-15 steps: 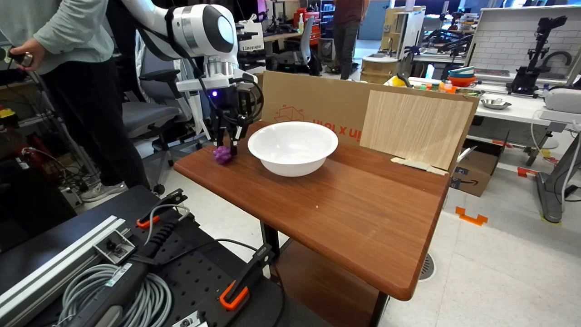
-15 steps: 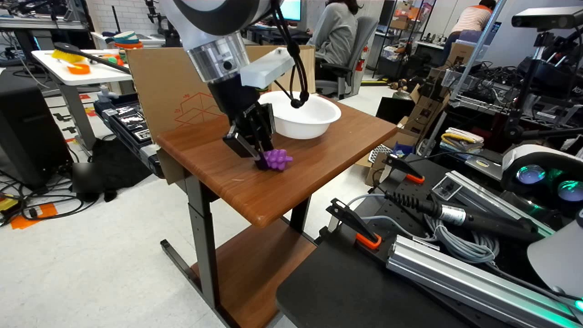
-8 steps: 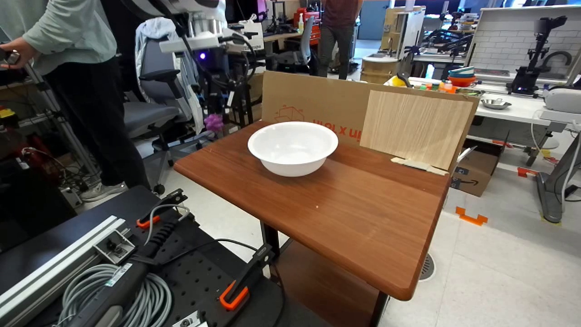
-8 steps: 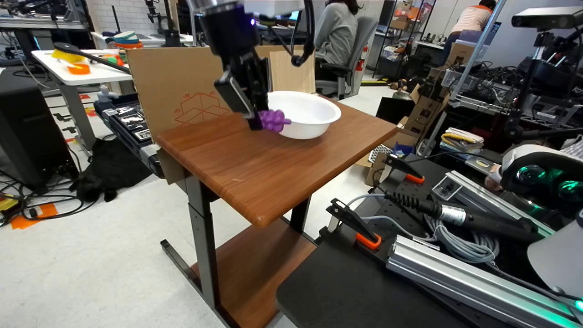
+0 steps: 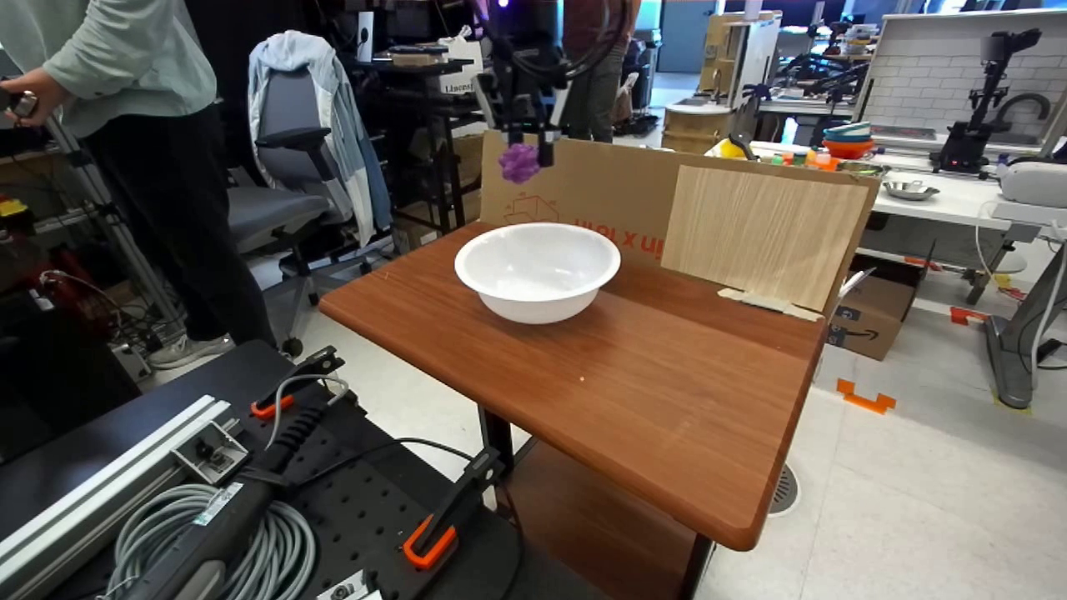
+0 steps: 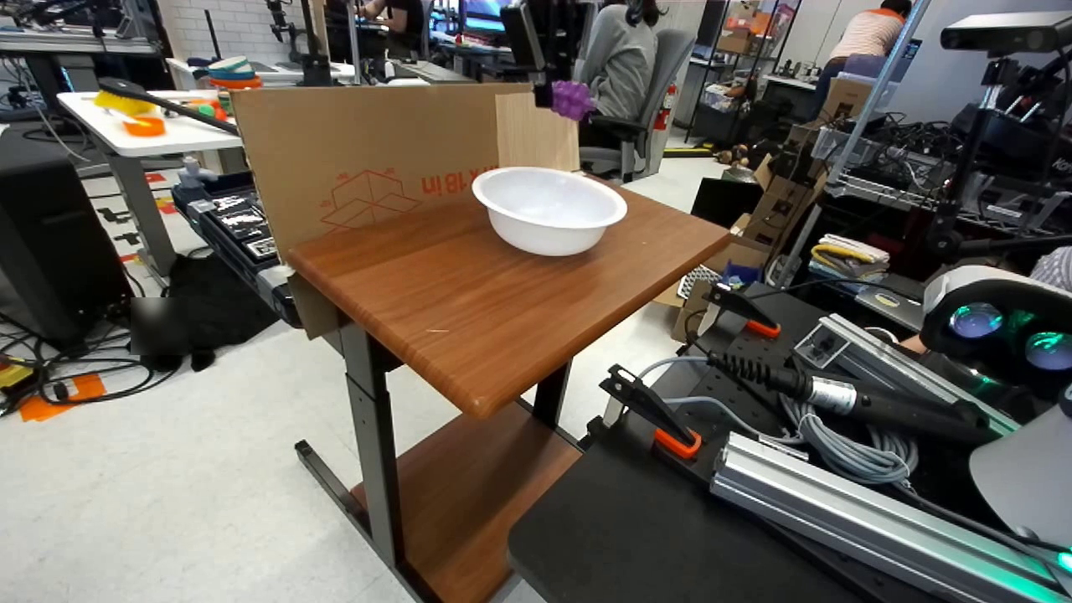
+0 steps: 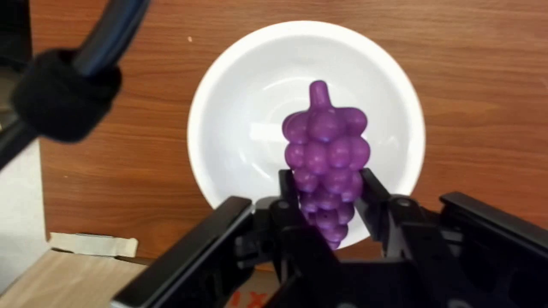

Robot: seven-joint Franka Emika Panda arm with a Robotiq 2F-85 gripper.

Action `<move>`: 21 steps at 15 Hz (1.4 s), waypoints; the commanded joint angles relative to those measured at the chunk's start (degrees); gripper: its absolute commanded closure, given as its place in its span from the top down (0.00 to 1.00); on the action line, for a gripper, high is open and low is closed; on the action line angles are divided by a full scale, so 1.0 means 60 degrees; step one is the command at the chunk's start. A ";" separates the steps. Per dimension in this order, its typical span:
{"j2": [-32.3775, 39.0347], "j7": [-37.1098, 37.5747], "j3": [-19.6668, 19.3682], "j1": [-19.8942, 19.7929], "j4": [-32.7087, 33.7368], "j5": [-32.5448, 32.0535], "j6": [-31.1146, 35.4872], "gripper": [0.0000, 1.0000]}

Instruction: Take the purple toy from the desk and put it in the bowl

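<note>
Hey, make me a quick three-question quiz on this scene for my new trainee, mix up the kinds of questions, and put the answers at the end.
1. Fill in the blank: the white bowl stands on the ____.
2. Multiple choice: in the wrist view, what is the purple toy shaped like?
A) a banana
B) a bunch of grapes
C) a carrot
3. True or false: the toy is lying inside the bowl.

Key:
1. Desk.
2. B.
3. False; the tool holds it up in the air, clear of the bowl.
</note>
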 commanded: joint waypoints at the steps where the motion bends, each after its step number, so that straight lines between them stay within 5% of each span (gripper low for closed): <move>1: 0.0802 -0.0081 -0.0361 -0.0563 0.0925 0.0510 -0.0359 0.13; 10: 0.2343 0.0498 -0.0253 -0.0319 0.1786 0.0603 -0.0518 0.13; 11: 0.2434 0.0497 -0.0229 -0.0262 0.1838 0.0614 -0.0552 0.29; 12: 0.2498 0.0515 -0.0209 -0.0209 0.1890 0.0648 -0.0603 0.63; 14: 0.2393 0.0426 -0.0158 -0.0152 0.1850 0.0699 -0.0864 0.69; 18: 0.1463 0.0022 0.0104 -0.0273 0.1278 0.1155 -0.1392 0.98; 21: 0.0277 -0.0469 0.0178 -0.0265 0.0623 0.1284 -0.2532 1.00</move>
